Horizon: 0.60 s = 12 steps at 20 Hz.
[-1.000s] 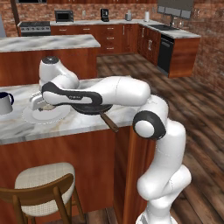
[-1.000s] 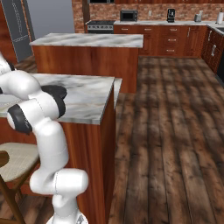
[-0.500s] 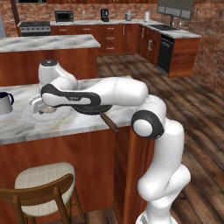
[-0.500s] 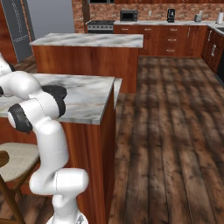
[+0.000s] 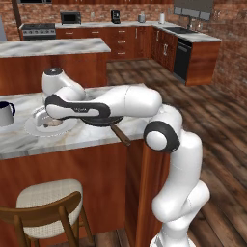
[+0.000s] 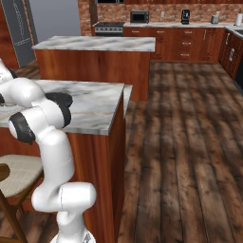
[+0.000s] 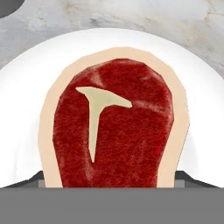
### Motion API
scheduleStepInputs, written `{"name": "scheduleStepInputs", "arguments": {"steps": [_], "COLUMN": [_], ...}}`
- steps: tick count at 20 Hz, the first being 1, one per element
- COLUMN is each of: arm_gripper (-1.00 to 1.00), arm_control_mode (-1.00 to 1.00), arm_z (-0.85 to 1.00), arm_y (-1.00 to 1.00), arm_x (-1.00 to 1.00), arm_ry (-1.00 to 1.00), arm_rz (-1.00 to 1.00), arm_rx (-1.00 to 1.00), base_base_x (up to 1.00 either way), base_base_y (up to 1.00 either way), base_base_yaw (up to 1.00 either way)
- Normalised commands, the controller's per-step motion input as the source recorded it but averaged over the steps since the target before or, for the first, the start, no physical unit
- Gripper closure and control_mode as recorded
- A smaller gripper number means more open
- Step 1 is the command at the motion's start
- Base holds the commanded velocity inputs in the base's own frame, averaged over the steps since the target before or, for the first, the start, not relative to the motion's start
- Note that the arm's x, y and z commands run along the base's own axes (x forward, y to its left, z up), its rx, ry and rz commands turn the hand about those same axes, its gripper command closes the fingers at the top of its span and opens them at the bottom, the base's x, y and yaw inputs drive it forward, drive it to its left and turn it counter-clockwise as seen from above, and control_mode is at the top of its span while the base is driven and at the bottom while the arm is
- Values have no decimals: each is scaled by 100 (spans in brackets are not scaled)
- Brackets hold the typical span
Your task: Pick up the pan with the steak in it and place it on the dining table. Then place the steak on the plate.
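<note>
On the plate [image 7: 26, 100], steak [image 7: 114, 127] between open pincer [image 7: 109, 178] tips.

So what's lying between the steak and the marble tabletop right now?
The plate: in the hand view the steak rests on its white surface, and the dining table shows beyond its rim.

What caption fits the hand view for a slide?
Raw steak lying on the white plate, marble dining table beyond.

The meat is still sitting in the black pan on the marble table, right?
Not quite. The steak is on the white plate, not in the pan; the hand view shows white plate all around it. The pan sits beside the plate on the marble table.
</note>
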Motion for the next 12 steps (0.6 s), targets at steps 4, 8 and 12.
{"name": "scheduleStepInputs", "arguments": {"steps": [4, 8, 12], "arm_gripper": [-100, -100, -100], "arm_control_mode": [-100, -100, -100], "arm_z": [-8, 0, 6], "arm_y": [0, 0, 0], "arm_x": [4, 6, 1], "arm_ry": [0, 0, 0], "arm_rz": [0, 0, -1], "arm_rx": [-2, 0, 0], "base_base_x": [0, 0, 0], "base_base_y": [0, 0, 0], "base_base_yaw": [0, 0, 0]}}
